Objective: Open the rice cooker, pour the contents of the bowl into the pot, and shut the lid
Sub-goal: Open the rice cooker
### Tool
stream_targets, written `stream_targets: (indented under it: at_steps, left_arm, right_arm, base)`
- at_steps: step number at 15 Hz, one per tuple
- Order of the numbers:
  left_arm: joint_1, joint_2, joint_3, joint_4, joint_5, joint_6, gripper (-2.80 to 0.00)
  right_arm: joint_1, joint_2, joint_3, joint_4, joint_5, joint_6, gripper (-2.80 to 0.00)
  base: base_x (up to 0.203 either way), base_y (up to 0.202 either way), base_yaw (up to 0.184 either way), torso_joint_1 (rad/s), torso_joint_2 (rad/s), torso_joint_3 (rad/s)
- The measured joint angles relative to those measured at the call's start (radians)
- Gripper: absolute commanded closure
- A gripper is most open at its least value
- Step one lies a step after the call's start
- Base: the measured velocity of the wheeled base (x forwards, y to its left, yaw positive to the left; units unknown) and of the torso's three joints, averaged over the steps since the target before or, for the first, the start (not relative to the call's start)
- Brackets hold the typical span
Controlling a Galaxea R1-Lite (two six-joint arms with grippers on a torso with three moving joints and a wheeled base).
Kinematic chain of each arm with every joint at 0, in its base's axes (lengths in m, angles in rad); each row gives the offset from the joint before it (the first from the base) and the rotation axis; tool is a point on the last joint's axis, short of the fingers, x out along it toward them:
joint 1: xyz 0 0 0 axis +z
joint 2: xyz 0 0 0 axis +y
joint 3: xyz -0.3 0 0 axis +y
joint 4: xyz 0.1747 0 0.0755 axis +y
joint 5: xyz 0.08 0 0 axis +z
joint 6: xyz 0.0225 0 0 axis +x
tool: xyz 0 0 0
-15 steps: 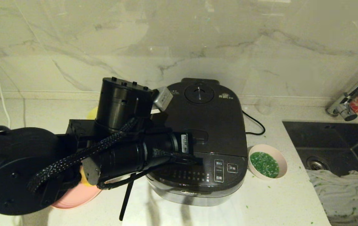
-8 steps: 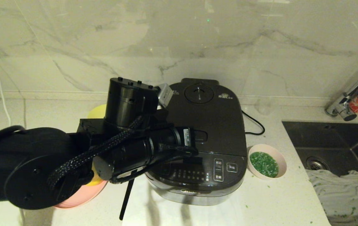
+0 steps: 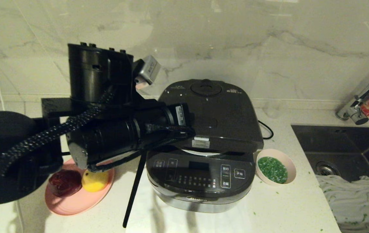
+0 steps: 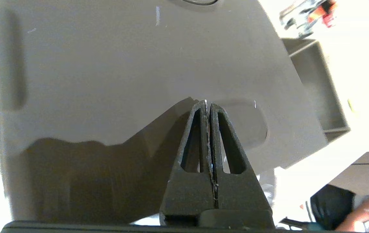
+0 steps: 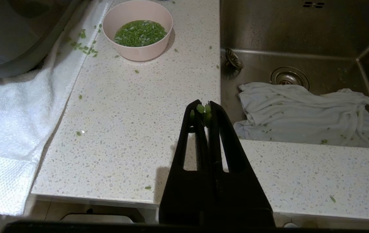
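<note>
Head view: lid [image 3: 216, 110] ajar above rice cooker [image 3: 200, 181], left gripper [image 4: 207, 106] fingers closed, empty, over its top; bowl [image 3: 275, 166] beside cooker toward bench's sink edge, nearer right gripper [image 5: 204, 108], closed

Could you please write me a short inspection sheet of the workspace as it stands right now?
Surface: speckled counter, white towel under the cooker.
Job's things: rice cooker, lid part-raised; bowl of green bits beside it.
Clutter: pink plate; stray green bits.
Grippers: left gripper shut over the lid; right gripper shut, green bits stuck to it.
Cables: black cord.
Surroundings: sink, cloth, tap.
</note>
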Motion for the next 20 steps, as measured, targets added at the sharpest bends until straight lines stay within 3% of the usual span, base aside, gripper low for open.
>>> stream_targets:
  at_steps: [6, 10, 13, 16, 20]
  left_arm:
    - [-0.009, -0.138, -0.090, 0.085, -0.008, 0.001, 0.00]
    - [-0.008, -0.233, -0.181, 0.164, 0.020, 0.009, 0.00]
    - [-0.002, -0.330, -0.208, 0.210, 0.028, 0.068, 0.00]
    - [-0.005, -0.410, -0.140, 0.306, 0.006, 0.103, 0.00]
    - [-0.022, -0.420, 0.051, 0.304, -0.049, 0.154, 0.00]
  right_arm:
    - [0.000, 0.000, 0.000, 0.000, 0.000, 0.000, 0.00]
    - [0.000, 0.000, 0.000, 0.000, 0.000, 0.000, 0.00]
    - [0.000, 0.000, 0.000, 0.000, 0.000, 0.000, 0.00]
    - [0.000, 0.000, 0.000, 0.000, 0.000, 0.000, 0.00]
    - [0.000, 0.000, 0.000, 0.000, 0.000, 0.000, 0.00]
  base:
    - [0.000, 0.000, 0.000, 0.000, 0.00, 0.000]
    - [0.000, 0.000, 0.000, 0.000, 0.00, 0.000]
    - [0.000, 0.000, 0.000, 0.000, 0.00, 0.000]
    - [0.000, 0.000, 0.000, 0.000, 0.00, 0.000]
    - [0.000, 0.000, 0.000, 0.000, 0.00, 0.000]
